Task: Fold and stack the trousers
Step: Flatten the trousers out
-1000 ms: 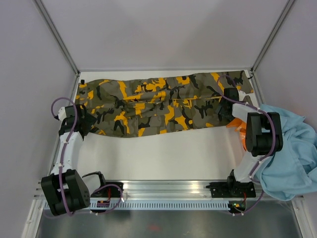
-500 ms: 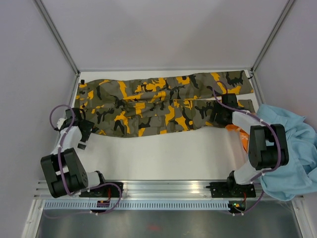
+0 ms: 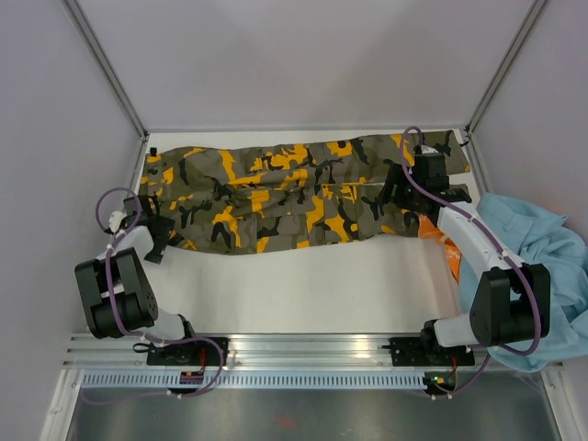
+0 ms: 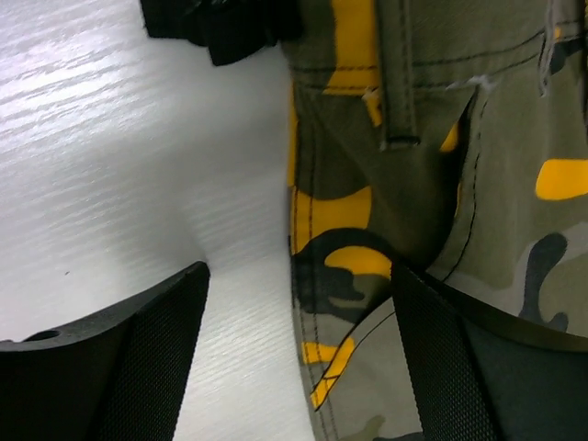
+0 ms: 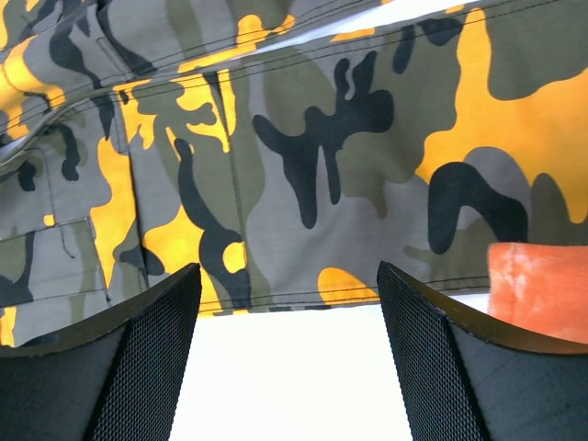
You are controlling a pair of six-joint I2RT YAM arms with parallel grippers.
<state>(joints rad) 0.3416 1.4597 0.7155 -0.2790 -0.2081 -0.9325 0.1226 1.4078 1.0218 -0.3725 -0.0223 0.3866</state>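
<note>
The trousers (image 3: 303, 193) are camouflage: an olive-grey ground with black and yellow-orange blotches, and dark stitching along the seams; the table (image 3: 312, 285) under them is plain white; just beside their right end is a mottled orange garment (image 5: 537, 289); further right of them is a plain light-blue garment (image 3: 542, 276); the left arm (image 3: 129, 253) and right arm (image 3: 469, 230) at the trousers' ends are white with black joints.

Between the jaws of the left gripper (image 4: 296, 280), the trousers (image 4: 395, 184) are matt woven cloth with dark stitched seams. The table (image 4: 110, 138) is smooth white, faintly streaked, with a soft sheen. The pads (image 4: 156, 358) are matt black with a fine mesh. Beside the right gripper (image 5: 289, 271), the orange garment (image 5: 537, 285) is soft mottled cloth.
</note>
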